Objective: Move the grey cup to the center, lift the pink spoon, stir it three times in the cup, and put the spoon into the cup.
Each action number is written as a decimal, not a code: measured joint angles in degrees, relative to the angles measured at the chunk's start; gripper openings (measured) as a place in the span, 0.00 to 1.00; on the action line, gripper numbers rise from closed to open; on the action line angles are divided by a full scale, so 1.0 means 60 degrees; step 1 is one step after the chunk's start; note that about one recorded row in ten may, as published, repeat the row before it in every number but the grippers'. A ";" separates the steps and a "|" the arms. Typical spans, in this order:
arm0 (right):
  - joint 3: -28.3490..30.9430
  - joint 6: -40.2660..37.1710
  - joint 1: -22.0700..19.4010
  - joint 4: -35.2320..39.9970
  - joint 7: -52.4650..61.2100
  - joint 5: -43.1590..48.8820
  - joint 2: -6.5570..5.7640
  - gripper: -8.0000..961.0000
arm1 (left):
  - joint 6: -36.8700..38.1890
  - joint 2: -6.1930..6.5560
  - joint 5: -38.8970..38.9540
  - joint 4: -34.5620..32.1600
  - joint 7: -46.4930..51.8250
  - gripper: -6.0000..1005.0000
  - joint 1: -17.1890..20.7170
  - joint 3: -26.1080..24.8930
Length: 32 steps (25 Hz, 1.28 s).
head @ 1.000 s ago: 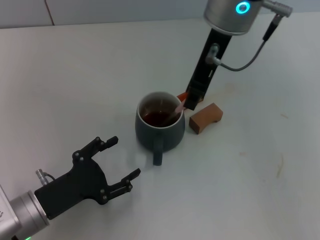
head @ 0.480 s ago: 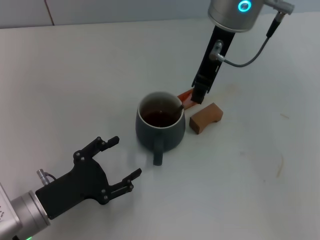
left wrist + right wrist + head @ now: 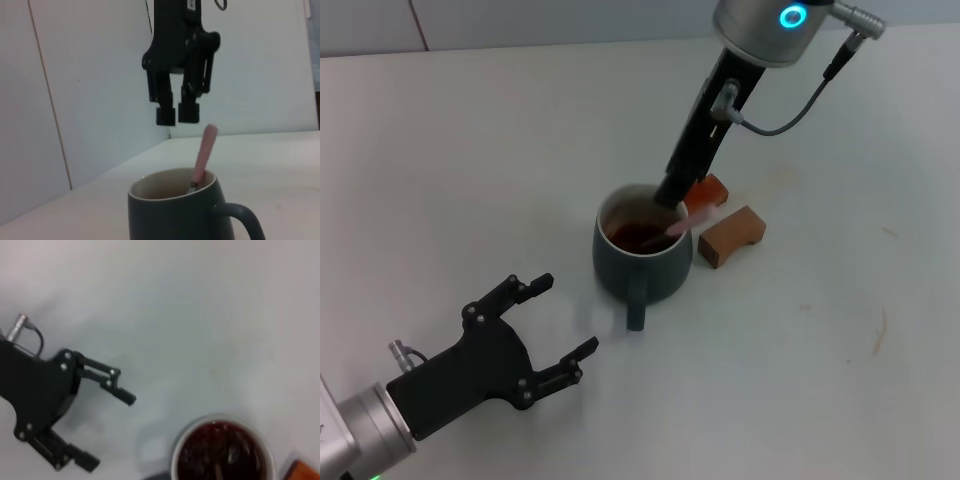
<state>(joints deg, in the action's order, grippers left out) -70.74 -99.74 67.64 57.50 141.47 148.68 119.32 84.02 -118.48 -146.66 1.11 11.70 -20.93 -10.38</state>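
The grey cup (image 3: 640,265) stands mid-table with dark liquid inside and its handle toward me. The pink spoon (image 3: 695,222) rests in it, its bowl in the liquid and its pink handle leaning out over the right rim. My right gripper (image 3: 671,192) hangs just above the cup's far rim. In the left wrist view it (image 3: 177,114) is above the spoon (image 3: 204,150) without touching it, its fingertips slightly apart and empty. My left gripper (image 3: 568,315) is open and empty, low on the table to the front left of the cup (image 3: 175,210).
Two brown wooden blocks lie right of the cup, one (image 3: 731,236) close to its right side and one (image 3: 708,190) behind it near the right gripper. The right wrist view shows the cup (image 3: 222,450) from above and the left gripper (image 3: 110,431).
One second ago the right gripper held the spoon handle at the cup. It let go, drew back right, and has now swung left over the cup's far rim. The left arm stayed put.
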 joint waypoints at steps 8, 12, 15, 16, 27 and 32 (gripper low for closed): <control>-0.0109 0.1002 -0.3552 0.4090 -0.1408 -0.2959 0.0020 0.53 | -0.0002 0.0011 0.0076 -0.0032 -0.0018 0.83 0.0036 -0.0038; -0.0875 0.3443 -0.7595 0.5467 -0.4902 -0.6892 -0.0017 0.65 | 0.0000 0.0008 0.0104 -0.0042 -0.0039 0.83 0.0149 -0.0084; -0.1356 0.4187 -1.0184 0.4268 -0.9387 -1.0534 0.0011 0.74 | -0.0017 0.0012 0.0128 -0.0078 -0.0009 0.83 0.0196 -0.0181; -0.1356 0.4187 -1.0184 0.4268 -0.9387 -1.0534 0.0011 0.77 | -0.0017 0.0012 0.0128 -0.0078 -0.0009 0.83 0.0196 -0.0181; -0.1681 0.2864 -0.9904 -0.3606 -1.6134 -1.3998 0.0024 0.88 | -0.0072 -0.0007 0.0126 -0.0052 -0.0045 0.83 0.0194 -0.0294; -0.1579 0.2455 -0.9219 -0.6078 -1.7750 -1.4729 0.0017 0.88 | -0.0076 -0.0007 0.0126 -0.0028 -0.0068 0.83 0.0194 -0.0294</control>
<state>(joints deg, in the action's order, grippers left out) -80.22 -85.01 12.33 21.03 34.97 60.30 119.43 83.57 -118.52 -145.90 0.94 11.30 -19.77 -12.15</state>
